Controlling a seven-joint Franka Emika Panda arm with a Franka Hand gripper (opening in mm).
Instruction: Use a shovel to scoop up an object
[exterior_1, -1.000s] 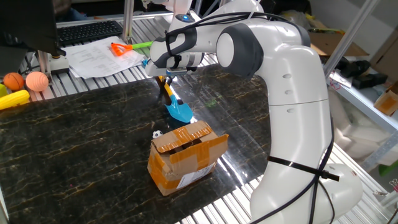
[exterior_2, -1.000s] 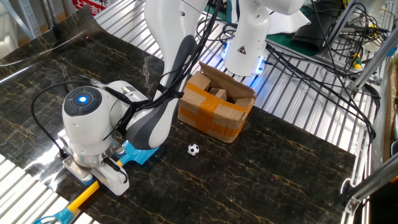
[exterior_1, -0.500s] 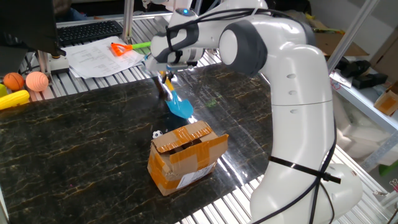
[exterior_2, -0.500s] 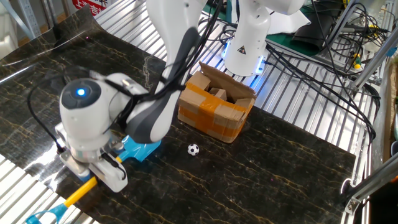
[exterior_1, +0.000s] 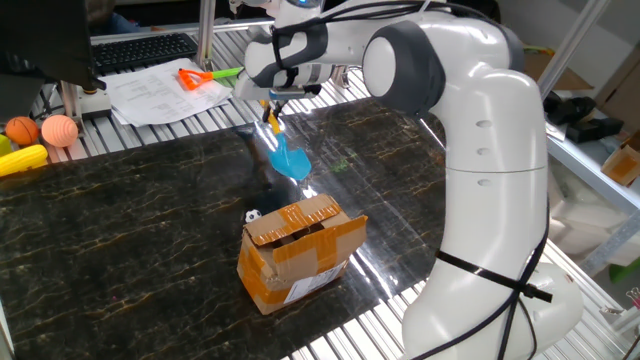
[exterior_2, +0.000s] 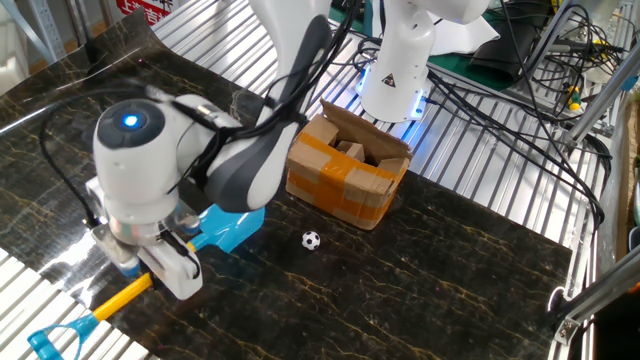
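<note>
On the table in front of the box (exterior_1: 300, 250), the ball (exterior_1: 252, 214) shows clearly.

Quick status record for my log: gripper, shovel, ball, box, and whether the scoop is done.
gripper: shut on the shovel's yellow-orange shaft
shovel: held tilted, blue blade lowest, apparently lifted off the table; light blue handle end sticks out behind the gripper
ball: on the dark marbled table, in front of the box, apart from the blade
box: brown cardboard, flaps open, beside the ball
blade contents: empty as far as visible
scoop: not yet done
other items: orange shovel with green handle lying on papers at the table's far edge
</note>
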